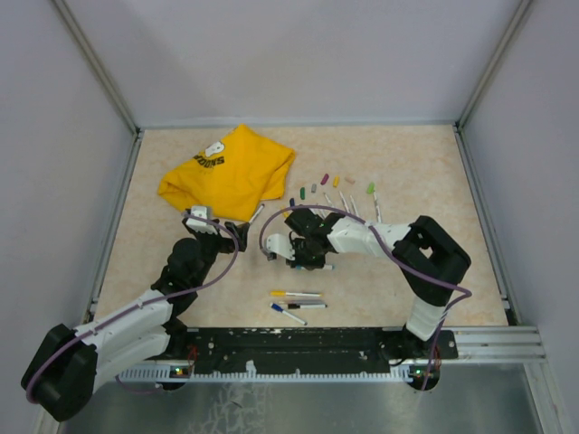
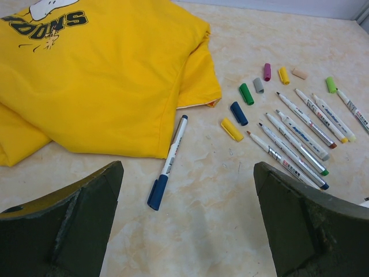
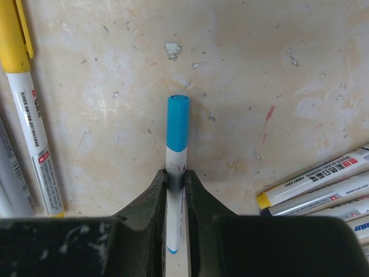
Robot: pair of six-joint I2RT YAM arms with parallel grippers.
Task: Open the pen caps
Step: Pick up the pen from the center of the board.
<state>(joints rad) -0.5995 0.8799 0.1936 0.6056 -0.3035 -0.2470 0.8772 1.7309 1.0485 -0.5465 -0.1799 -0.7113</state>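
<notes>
Blue-capped white marker pen (image 3: 176, 157) clenched by right tool (image 3: 176, 180), open beige worktop (image 3: 259, 69) beyond its cap (image 3: 177, 122); left tool (image 2: 188, 173) released near yellow T-shirt (image 2: 104, 75) edge.

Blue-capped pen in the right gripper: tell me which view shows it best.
Right wrist view: the blue-capped pen sits at the centre, barrel pinched by the right gripper, cap on. In the top view the arm hides it; the left wrist view misses it.

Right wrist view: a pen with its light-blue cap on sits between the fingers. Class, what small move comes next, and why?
Probably bring the left gripper across to close on the light-blue cap. The right gripper pinches the pen just below that cap, still on; the left gripper is open and empty.
</notes>
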